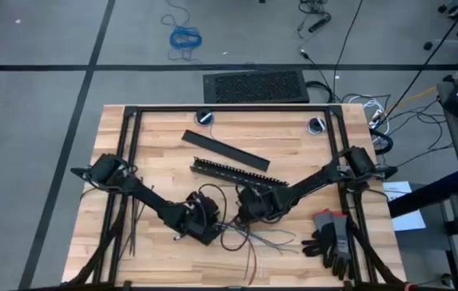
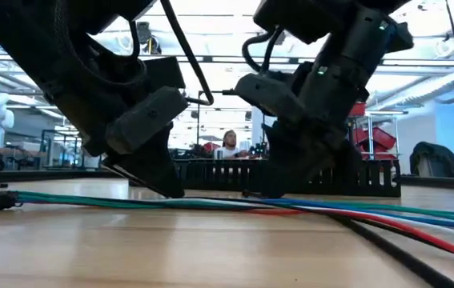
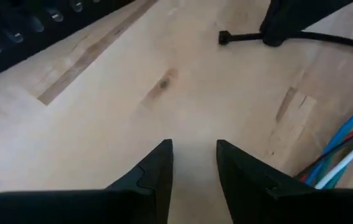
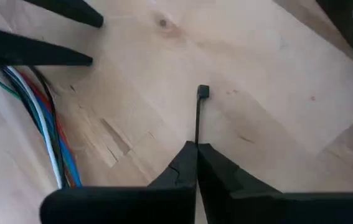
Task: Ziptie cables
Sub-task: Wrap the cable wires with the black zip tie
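The cables (image 1: 254,239), thin blue, green, red and pale wires, lie splayed on the wood near the table's front; they also show in the left wrist view (image 3: 343,154) and the right wrist view (image 4: 47,127). One black ziptie (image 4: 198,118) sticks out from my right gripper (image 4: 196,148), which is shut on it just right of the cables (image 1: 249,208). My left gripper (image 3: 195,158) is open over bare wood, close to the left of the right one (image 1: 203,220). More zipties (image 1: 132,228) lie by the table's left side. My right gripper pinches the ziptie's strip (image 4: 197,138) between its two fingertips, a short way behind the square head (image 4: 203,92). The fingers lie along the strip, slanting down at the table. The head end points forward toward my left gripper, low over the wood.
A black slotted bar (image 1: 230,170) and a flat black bar (image 1: 224,149) lie at the table's middle, beyond both grippers. Dark gloves (image 1: 330,239) sit at the front right. Bare wood lies between the two grippers (image 3: 164,81).
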### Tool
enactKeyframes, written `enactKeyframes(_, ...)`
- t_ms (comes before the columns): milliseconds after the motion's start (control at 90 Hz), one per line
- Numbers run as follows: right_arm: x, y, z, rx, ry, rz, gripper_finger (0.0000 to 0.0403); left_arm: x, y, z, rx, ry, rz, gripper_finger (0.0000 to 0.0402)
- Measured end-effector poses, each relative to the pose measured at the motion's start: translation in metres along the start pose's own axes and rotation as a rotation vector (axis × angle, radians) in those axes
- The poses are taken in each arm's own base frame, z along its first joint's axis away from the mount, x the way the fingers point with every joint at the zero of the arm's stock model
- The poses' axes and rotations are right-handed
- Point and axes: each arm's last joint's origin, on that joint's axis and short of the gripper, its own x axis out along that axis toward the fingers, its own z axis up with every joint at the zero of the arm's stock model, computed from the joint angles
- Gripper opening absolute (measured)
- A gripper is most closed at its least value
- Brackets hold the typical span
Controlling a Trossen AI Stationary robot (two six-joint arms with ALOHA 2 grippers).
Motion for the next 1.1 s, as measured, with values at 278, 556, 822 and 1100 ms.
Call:
enactKeyframes(278,-0.025,0.015,-0.014,-0.083,-0.191,-0.011,0.0,-0.021,-0.009,-0.011,-0.044,-0.332,0.13,0.0122)
enactKeyframes(556,-0.041,0.031,-0.041,-0.21,-0.381,-0.03,0.0,-0.046,-0.024,-0.028,-0.02,-0.529,0.125,0.0122)
enactKeyframes(822,-0.057,0.056,-0.048,-0.246,-0.526,0.119,0.0,-0.046,-0.045,-0.055,-0.059,-0.682,0.099,0.0122)
enactKeyframes(1100,-0.065,0.07,-0.044,-0.342,-0.587,0.219,0.0,-0.045,-0.074,-0.076,0.052,-0.753,0.094,0.0113)
